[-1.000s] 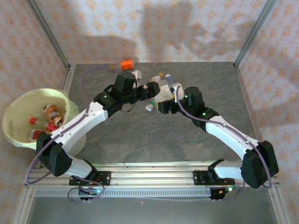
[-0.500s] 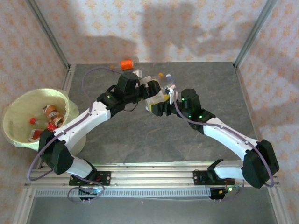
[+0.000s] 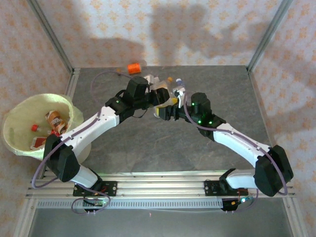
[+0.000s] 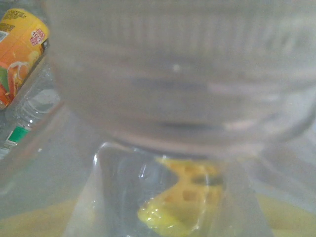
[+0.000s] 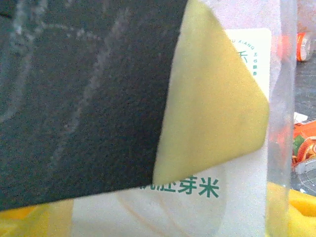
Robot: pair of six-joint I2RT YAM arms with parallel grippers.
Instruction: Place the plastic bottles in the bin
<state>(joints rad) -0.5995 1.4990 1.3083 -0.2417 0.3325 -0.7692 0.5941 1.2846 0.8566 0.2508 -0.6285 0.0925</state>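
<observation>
The right tool [image 3: 166, 111] gripped a white-labelled bottle [image 5: 242, 197] between its partly open jaws. A clear bottle [image 4: 177, 74] sat right against the left tool [image 3: 158, 95], whose opening I could not tell. The bin [image 3: 22, 111] stood well left of both.

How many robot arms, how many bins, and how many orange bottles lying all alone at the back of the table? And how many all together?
Robot arms: 2
Bins: 1
Lone orange bottles: 1
Total: 4

Green "芽米" and "XIANG" on white bottle label [image 5: 148, 212].
</observation>
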